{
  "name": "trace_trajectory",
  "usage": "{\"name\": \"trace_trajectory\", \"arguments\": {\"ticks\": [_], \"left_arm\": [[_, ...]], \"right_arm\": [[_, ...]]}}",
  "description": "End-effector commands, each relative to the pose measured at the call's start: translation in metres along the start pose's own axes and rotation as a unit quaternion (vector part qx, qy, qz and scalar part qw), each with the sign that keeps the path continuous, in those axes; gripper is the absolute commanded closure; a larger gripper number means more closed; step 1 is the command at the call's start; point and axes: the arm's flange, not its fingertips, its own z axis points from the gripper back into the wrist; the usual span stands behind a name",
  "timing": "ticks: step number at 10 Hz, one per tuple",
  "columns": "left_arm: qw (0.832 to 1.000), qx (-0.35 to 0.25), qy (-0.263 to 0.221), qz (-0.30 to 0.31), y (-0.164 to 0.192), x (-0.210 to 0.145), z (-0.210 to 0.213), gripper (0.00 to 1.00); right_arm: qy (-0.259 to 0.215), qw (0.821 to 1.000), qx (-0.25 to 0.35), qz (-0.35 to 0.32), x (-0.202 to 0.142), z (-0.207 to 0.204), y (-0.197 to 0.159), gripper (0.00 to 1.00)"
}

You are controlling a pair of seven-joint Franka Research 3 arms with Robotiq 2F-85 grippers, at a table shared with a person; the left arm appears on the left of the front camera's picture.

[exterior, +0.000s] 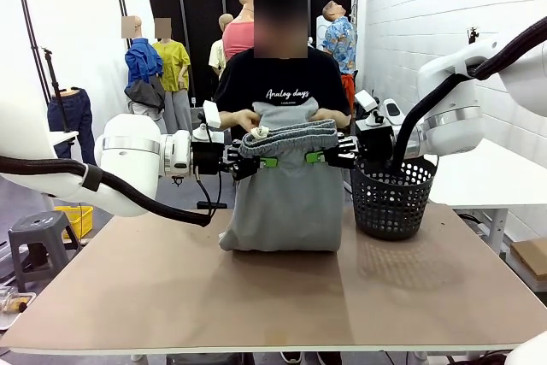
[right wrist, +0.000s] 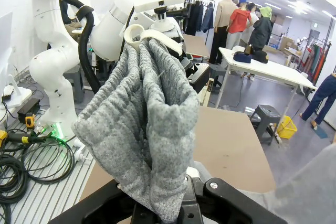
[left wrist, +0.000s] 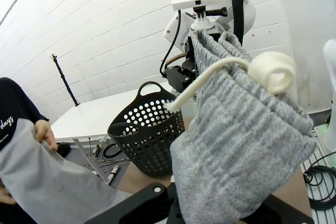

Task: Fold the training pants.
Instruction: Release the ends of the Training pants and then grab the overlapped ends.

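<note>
Hanging between both jaws, training pants, waistband pinched.

training pants: you saw soft, matt grey jersey cloth, finely flecked.
drawstring: was matt cream cord.
basket, right of the pants: was dull black perforated plastic.
table: looked smooth, matt brown.

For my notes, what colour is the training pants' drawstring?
The drawstring is cream white; the left wrist view shows it best.
</note>
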Motion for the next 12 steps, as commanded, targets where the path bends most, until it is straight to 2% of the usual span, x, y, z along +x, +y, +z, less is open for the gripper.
{"name": "trace_trajectory", "arguments": {"ticks": [1, 12], "left_arm": [[1.000, 0.008, -0.014, 0.003, -0.0032, 0.0025, 0.0010, 1.00], [1.000, 0.008, -0.014, 0.003, -0.0032, 0.0025, 0.0010, 1.00]], "right_arm": [[-0.002, 1.000, 0.000, 0.004, 0.0004, -0.0003, -0.0001, 1.00], [-0.002, 1.000, 0.000, 0.004, 0.0004, -0.0003, -0.0001, 1.00]]}}
